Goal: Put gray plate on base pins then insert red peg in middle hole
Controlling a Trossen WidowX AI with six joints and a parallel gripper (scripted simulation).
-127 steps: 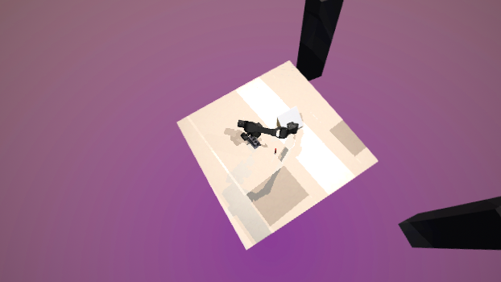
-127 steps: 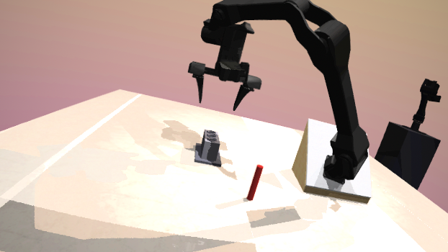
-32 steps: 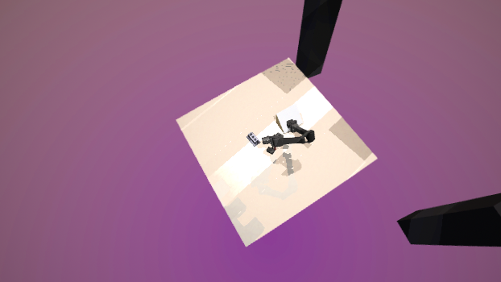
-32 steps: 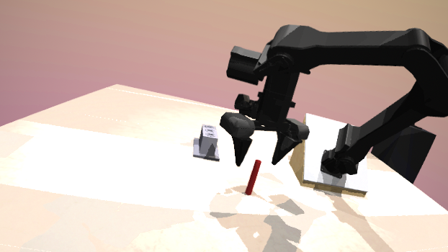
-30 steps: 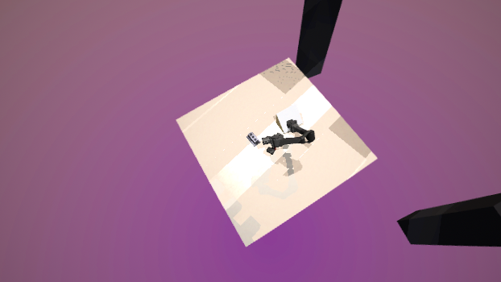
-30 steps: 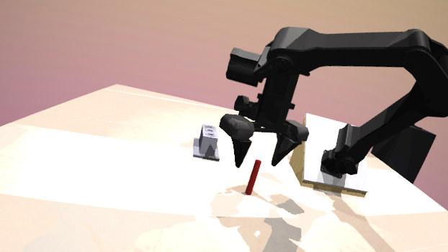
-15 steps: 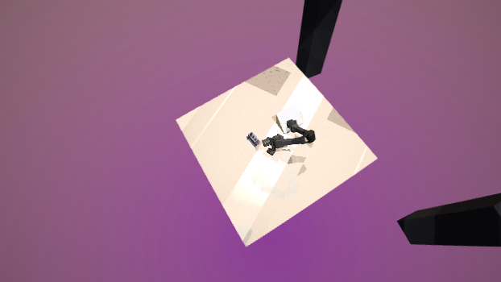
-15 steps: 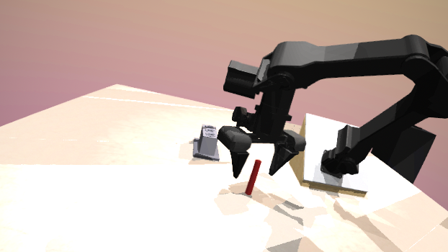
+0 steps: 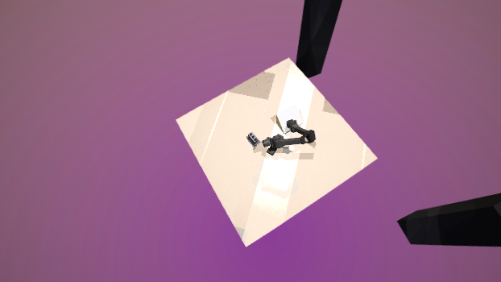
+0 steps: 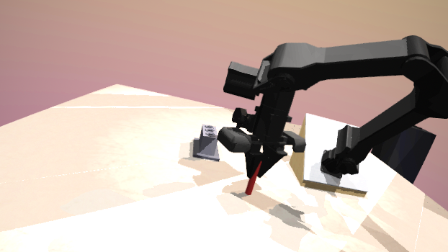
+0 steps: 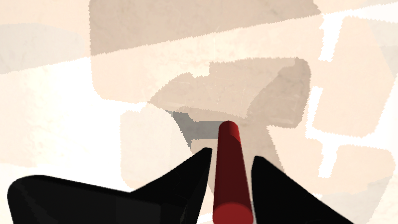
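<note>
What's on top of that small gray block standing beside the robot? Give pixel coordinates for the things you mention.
On the gray block [image 9: 254,138] [image 10: 208,144], dark round shapes show in a row. Whether they're holes or pins can't be told; its underside is hidden.

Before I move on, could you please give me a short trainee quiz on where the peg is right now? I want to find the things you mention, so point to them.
1. Multiple choice: where is the upper part of the red peg [image 10: 253,181] [image 11: 231,172]?
A) Beside the gray block's foot
B) Between the fingers of the gripper [image 9: 274,145] [image 10: 254,176] [image 11: 231,159]
C) On the white board

2. True or false: the peg is already standing in a hole of the gray block [image 9: 253,139] [image 10: 208,144].

3. Fill in the blank: of the top, exterior and wrist views, the peg cannot be made out in the ____ view.

Key: 1 B; 2 false; 3 top
</note>
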